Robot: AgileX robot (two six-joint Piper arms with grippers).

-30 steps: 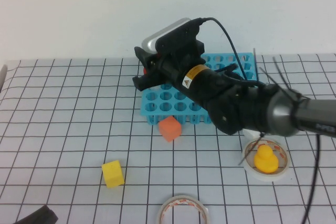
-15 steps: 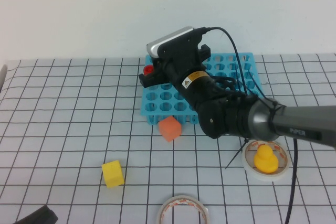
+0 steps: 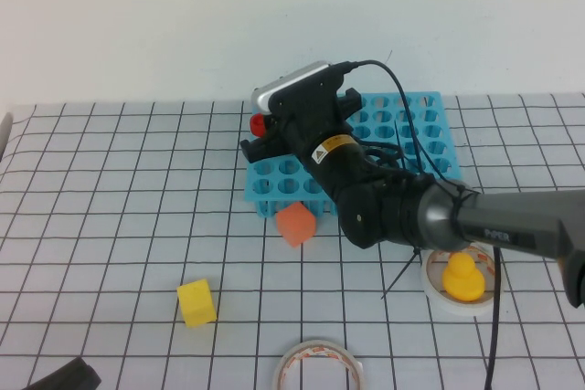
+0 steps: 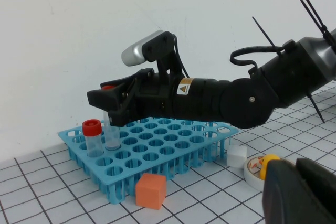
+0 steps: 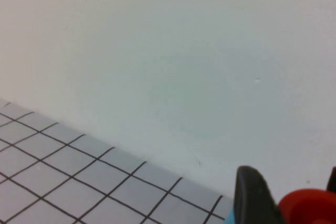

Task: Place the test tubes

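A blue test-tube rack (image 3: 402,139) (image 4: 157,148) stands at the back of the grid mat. My right gripper (image 3: 254,142) (image 4: 112,98) hovers over the rack's far left corner, shut on a clear test tube (image 4: 112,132) just below its red cap (image 4: 108,86) (image 5: 308,206). The tube hangs upright with its lower end in a rack hole. A second red-capped tube (image 4: 93,137) stands in the neighbouring corner hole; a red cap (image 3: 259,123) shows there from above. My left gripper (image 4: 298,190) is shut and empty, low at the mat's front left (image 3: 62,376).
An orange cube (image 3: 295,224) lies against the rack's front edge. A yellow cube (image 3: 196,303) sits front left. A tape roll (image 3: 482,302) holds a yellow duck (image 3: 462,276); a white cube (image 4: 237,155) lies beside it. Another tape roll (image 3: 320,358) is at the front edge.
My right arm has lowered over the rack's far left corner, bringing the held tube down into its hole. The left arm has not moved.
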